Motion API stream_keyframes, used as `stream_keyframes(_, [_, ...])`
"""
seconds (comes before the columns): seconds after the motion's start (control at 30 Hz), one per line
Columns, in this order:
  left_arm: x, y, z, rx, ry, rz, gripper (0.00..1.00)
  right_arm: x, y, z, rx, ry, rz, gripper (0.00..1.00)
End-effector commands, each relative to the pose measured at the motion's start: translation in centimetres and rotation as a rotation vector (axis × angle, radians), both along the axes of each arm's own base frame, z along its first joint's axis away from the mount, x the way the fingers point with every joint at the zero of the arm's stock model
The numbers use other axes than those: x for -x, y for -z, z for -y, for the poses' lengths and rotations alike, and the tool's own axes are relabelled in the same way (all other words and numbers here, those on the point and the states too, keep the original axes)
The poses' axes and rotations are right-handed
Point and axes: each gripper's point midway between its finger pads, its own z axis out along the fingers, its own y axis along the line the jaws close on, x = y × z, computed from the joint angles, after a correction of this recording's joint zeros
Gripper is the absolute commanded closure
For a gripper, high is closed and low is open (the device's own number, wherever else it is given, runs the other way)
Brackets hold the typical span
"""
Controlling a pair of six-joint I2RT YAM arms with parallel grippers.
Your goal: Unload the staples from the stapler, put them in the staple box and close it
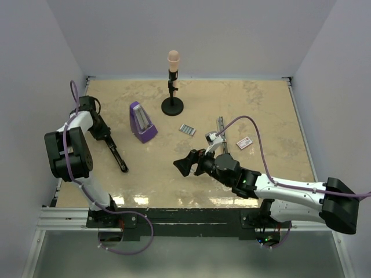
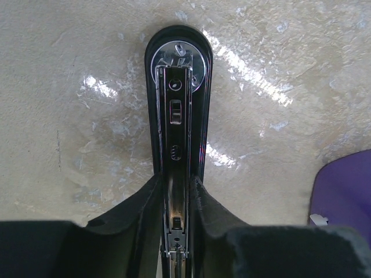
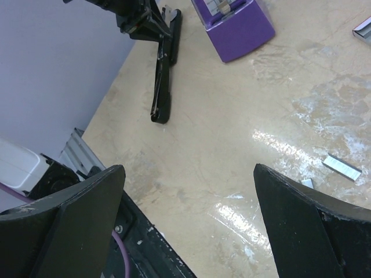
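Your left pincer [image 2: 177, 194] is clenched on the stapler [image 2: 177, 116], whose rounded end reaches out ahead of its fingers. Your right pincer [image 1: 184, 165] hangs released, jaws wide. The staples [image 1: 186, 129] lie on the table [image 1: 261, 104] just beyond it, untouched.

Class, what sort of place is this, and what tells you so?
Probably a robotics lab test cell: left arm and right arm bolted to the table, plain white walls around it, staged props like the stapler.
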Motion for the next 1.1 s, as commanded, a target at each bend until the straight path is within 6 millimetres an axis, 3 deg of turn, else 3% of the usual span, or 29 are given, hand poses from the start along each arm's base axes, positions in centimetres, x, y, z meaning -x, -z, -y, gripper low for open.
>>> stream_keyframes(0.0, [-2.4, -2.8, -0.6, -0.022, 0.01, 0.095, 0.66, -0.5, -1.2, -0.3, -0.003, 0.014, 0.027, 0.01])
stream_keyframes(0.03, [-2.3, -3.0, -0.6, -0.022, 0.009, 0.099, 0.59, -0.7, -1.2, -0.1, 0.005, 0.028, 0.03, 0.01])
stream_keyframes(0.2, [-2.3, -4.6, -0.3, -0.017, 0.002, 0.124, 0.49, -1.7, -1.0, 1.3, 0.063, 0.101, 0.036, 0.01])
stream_keyframes(0.23, [-2.1, -4.8, -0.3, -0.017, 0.001, 0.124, 0.42, -2.0, -0.9, 1.5, 0.081, 0.118, 0.037, 0.01])
stream_keyframes(0.37, [-1.4, -7.4, 0.2, -0.031, 0.008, 0.196, 0.29, -4.1, -0.7, 3.6, 0.19, 0.209, 0.041, 0.01])
stream_keyframes(0.47, [-0.6, -10.6, 2.3, -0.048, 0.068, 0.296, 0.21, -6.6, -0.3, 6.4, 0.25, 0.322, 0.027, 0.01])
stream_keyframes(0.5, [-0.6, -11.2, 4.1, -0.047, 0.12, 0.316, 0.17, -7.1, -0.2, 6.9, 0.259, 0.333, 0.021, 0.02])
stream_keyframes(0.53, [-0.7, -12.0, 5.1, -0.053, 0.154, 0.349, 0.06, -7.7, 0.1, 7.5, 0.283, 0.344, 0.025, 0.03])
stream_keyframes(0.57, [-0.3, -13.1, 6.1, -0.066, 0.186, 0.381, 0.02, -8.6, -0.2, 8.2, 0.292, 0.369, 0.031, 0.03])
stream_keyframes(0.6, [-0.1, -13.6, 8.0, -0.062, 0.24, 0.399, 0.01, -9.0, -0.3, 8.4, 0.307, 0.368, 0.039, 0.04])
stream_keyframes(0.67, [0.7, -14.7, 9.2, -0.06, 0.277, 0.454, 0.0, -10.5, -0.8, 9.1, 0.374, 0.368, 0.08, 0.04])
stream_keyframes(0.7, [1.0, -15.1, 10.5, -0.017, 0.324, 0.484, 0.0, -10.8, -1.0, 8.9, 0.395, 0.345, 0.095, 0.04])
stream_keyframes(0.83, [2.2, -16.8, 11.7, 0.001, 0.388, 0.608, 0.0, -13.2, -1.6, 8.4, 0.505, 0.269, 0.176, 0.02])
stream_keyframes(0.9, [3.3, -17.1, 12.0, 0.006, 0.398, 0.645, 0.0, -14.5, -1.0, 7.2, 0.555, 0.233, 0.191, 0.01])
stream_keyframes(0.93, [3.6, -18.2, 12.1, 0.004, 0.399, 0.697, 0.0, -15.3, -1.5, 6.6, 0.57, 0.203, 0.221, 0.01])
stream_keyframes(0.97, [4.1, -17.6, 12.2, 0.01, 0.397, 0.698, 0.0, -16.0, -0.1, 6.0, 0.604, 0.177, 0.211, 0.01])
stream_keyframes(1.07, [5.2, -19.4, 12.3, 0.01, 0.386, 0.774, 0.0, -18.1, 1.5, 4.3, 0.639, 0.102, 0.217, 0.02])
